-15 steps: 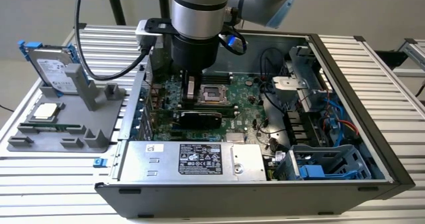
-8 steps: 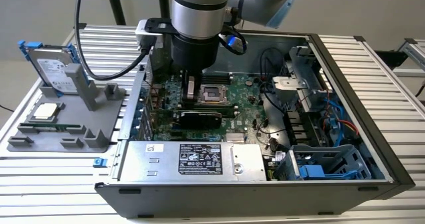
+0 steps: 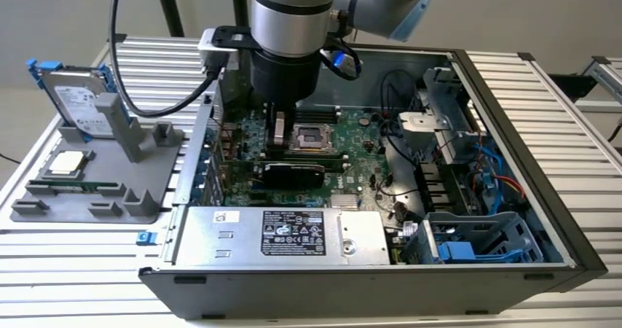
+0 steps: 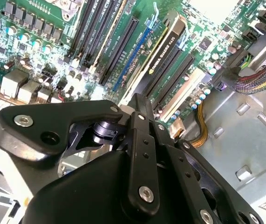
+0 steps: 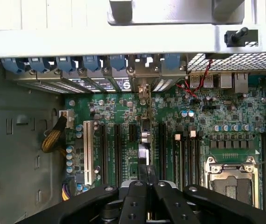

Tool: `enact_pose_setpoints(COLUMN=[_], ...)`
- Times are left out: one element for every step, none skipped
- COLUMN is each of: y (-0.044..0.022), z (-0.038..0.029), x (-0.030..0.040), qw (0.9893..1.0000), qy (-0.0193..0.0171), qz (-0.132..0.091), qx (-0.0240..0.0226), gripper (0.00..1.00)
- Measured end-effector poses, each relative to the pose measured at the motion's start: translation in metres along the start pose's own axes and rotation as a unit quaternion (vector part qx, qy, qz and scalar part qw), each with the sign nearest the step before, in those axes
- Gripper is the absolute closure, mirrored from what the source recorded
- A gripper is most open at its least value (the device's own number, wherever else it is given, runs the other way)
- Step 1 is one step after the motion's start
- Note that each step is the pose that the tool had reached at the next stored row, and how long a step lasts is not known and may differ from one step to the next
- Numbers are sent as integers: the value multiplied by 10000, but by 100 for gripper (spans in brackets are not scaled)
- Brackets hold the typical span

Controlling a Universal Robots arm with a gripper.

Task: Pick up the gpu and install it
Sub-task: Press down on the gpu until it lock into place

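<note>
**benchrat:** So where's the gpu sitting? I see a thin flat card with a black shroud standing on edge in the green motherboard, roughly mid-board, inside the open grey metal computer case.

**solderfan:** Yep, that's it. In the second wrist view the gpu stands in a long slot among the other black slots, glossy black face on one side, green board on the other. In the first wrist view you look straight down its thin top edge, and its silver end bracket meets the row of blue clips at the case's rear edge.

**benchrat:** And the gripper?

**solderfan:** Matte black, chunky links with shiny screws. It hangs right over the card, fingers pressed nearly together at the card's top edge. Can't tell if they actually pinch it or just sit closed above it.

**benchrat:** Other stuff?

**solderfan:** The case lies on a ribbed aluminium bench. Near the bench's edge at the exterior view's left, a grey plastic fixture holds a silver hard drive in a blue frame, upright, plus a small square silver processor chip lying flat. Silver boxy power supply along the case's near wall.
</note>
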State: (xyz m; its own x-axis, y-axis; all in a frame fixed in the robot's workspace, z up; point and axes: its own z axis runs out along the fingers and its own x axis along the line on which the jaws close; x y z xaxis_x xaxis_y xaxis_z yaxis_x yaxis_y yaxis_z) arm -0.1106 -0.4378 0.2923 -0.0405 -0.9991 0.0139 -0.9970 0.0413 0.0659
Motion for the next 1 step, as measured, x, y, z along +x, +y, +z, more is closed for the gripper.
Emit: enact_pose_setpoints(y=[0], z=[0], x=[0], qw=[10000], qy=[0], qz=[0], qx=[0], gripper=[100])
